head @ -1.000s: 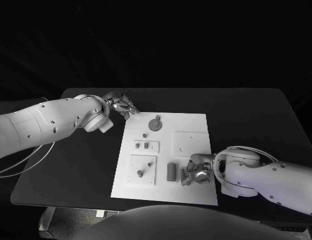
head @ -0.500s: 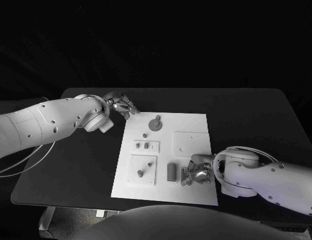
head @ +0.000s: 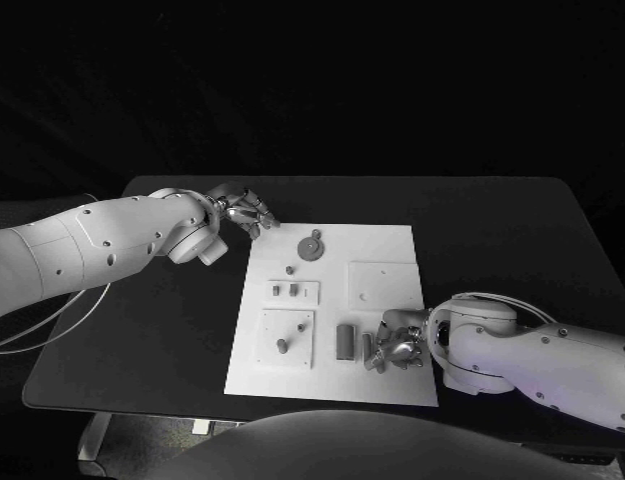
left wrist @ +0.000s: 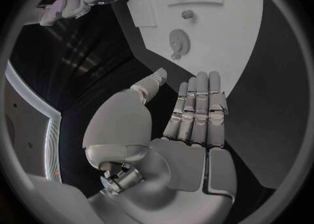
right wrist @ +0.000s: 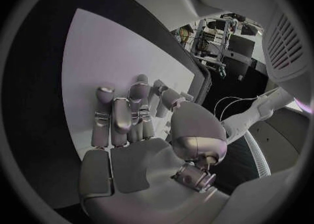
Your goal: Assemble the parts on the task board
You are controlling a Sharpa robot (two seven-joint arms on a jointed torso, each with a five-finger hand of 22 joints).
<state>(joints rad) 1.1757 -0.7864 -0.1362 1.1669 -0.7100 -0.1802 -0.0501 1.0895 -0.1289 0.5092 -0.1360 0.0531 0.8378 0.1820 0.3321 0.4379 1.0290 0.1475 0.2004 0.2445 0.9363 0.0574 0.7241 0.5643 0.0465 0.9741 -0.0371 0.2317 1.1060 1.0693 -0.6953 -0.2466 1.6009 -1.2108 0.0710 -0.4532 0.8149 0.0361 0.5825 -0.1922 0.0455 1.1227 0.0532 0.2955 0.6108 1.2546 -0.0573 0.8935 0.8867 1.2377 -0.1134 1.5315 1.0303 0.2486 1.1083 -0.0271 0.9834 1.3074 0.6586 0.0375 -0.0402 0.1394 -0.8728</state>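
The board lies mid-table, with wide bare tabletop to its left, right and far side; its near edge runs close to the table's front edge. The left hand hovers just off the board's far left corner, fingers straight, side by side and empty. The right hand sits over the board's near right part, fingers curled down beside a part lying flat; whether it holds anything I cannot tell. No writing is legible.
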